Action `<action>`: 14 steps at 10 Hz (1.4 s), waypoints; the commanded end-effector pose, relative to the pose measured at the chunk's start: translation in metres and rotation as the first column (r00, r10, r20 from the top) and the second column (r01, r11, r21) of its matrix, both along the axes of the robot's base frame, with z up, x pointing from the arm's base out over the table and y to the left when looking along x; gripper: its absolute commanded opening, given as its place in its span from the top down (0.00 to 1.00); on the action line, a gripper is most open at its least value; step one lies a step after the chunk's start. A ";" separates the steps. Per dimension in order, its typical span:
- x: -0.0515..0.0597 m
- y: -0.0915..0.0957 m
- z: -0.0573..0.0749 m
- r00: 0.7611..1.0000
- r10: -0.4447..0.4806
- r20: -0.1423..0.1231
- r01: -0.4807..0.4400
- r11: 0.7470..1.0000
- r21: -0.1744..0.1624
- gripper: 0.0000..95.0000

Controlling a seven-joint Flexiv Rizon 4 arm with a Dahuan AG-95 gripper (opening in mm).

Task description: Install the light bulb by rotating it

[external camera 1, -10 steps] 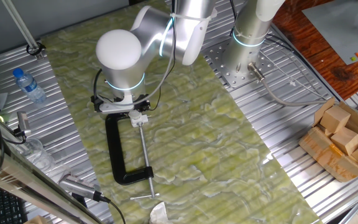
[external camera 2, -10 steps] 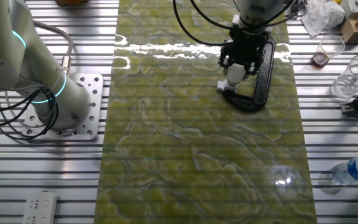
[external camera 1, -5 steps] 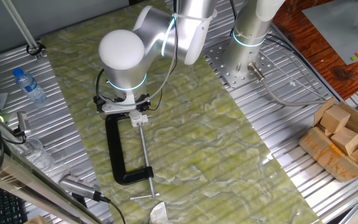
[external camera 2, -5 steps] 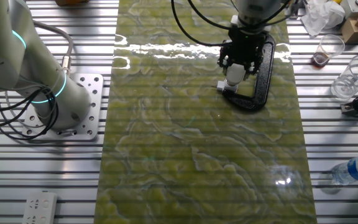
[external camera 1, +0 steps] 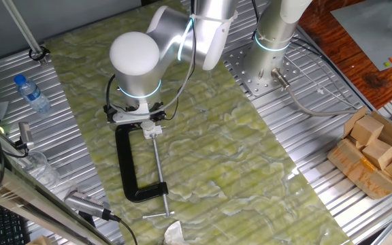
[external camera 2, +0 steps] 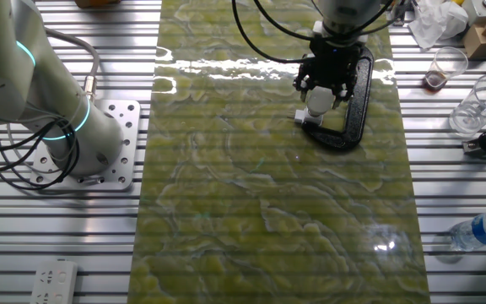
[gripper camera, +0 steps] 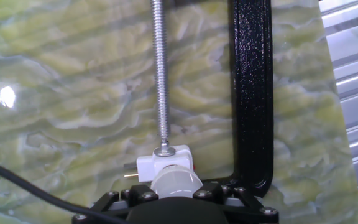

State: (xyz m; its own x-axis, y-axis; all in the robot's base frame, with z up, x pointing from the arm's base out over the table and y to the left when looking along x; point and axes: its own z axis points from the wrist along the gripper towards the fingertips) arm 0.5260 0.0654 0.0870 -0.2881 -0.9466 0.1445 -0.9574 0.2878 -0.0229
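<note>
One water bottle (external camera 1: 31,94) lies at the upper left of one fixed view, on the metal bench (external camera 1: 305,150). Right of it, on the green mat (external camera 1: 216,156), the black C-clamp (external camera 1: 129,170) pins the white socket fitting (gripper camera: 164,162) with its screw (gripper camera: 161,74). The hand (external camera 2: 322,89) stands over it, clamped on the light bulb (gripper camera: 176,182), which sits upright in the socket at the lower centre of the hand view. Wooden blocks (external camera 1: 376,146) fill a box at the right edge.
</note>
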 end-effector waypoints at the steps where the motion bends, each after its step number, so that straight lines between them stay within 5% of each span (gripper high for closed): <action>1: -0.001 0.000 0.008 0.999 0.040 0.000 -0.040 0.999 0.020 0.40; 10: -0.001 0.000 0.020 0.999 -0.036 -0.012 0.037 0.992 0.123 0.40; 14: -0.002 -0.001 0.021 0.986 0.165 -0.007 -0.162 0.972 0.170 0.40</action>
State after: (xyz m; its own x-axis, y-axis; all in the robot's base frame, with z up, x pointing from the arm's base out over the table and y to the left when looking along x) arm 0.5245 0.0642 0.1083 -0.2293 -0.9733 -0.0140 -0.9727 0.2286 0.0402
